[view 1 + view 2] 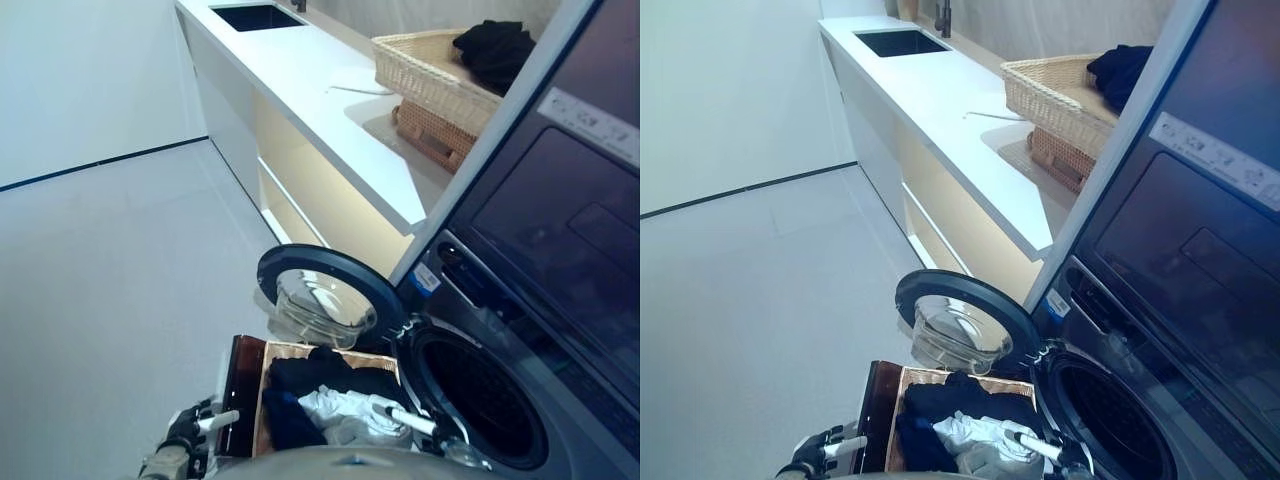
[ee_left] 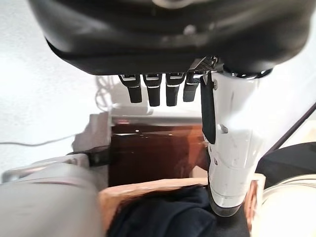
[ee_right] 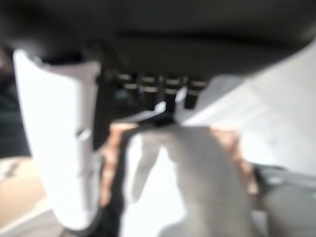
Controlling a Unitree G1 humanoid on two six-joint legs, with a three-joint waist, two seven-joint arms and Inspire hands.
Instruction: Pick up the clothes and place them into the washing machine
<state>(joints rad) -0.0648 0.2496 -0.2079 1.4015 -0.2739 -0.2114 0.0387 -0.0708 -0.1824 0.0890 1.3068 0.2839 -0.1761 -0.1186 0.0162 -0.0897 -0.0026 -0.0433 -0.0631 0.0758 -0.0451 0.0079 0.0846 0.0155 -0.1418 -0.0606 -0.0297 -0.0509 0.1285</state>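
Note:
A shallow wicker basket (image 1: 262, 400) rests on a low dark brown box (image 1: 240, 385) beside the washing machine. It holds dark clothes (image 1: 320, 375) and a white garment (image 1: 340, 410). The machine's round door (image 1: 320, 295) stands open and the drum opening (image 1: 480, 400) is dark. My right hand (image 1: 412, 420) hovers just over the white garment at the basket's machine side, fingers relaxed, holding nothing; in the right wrist view the pale cloth (image 3: 197, 182) lies just past the hand (image 3: 59, 138). My left hand (image 1: 190, 432) is open beside the box's outer side, above its edge (image 2: 148, 153).
A long white counter (image 1: 300, 80) with a dark sink (image 1: 255, 16) runs along the back. On it stands another wicker basket (image 1: 420, 65) with a black cloth (image 1: 495, 50). Pale floor (image 1: 110, 290) stretches to the left.

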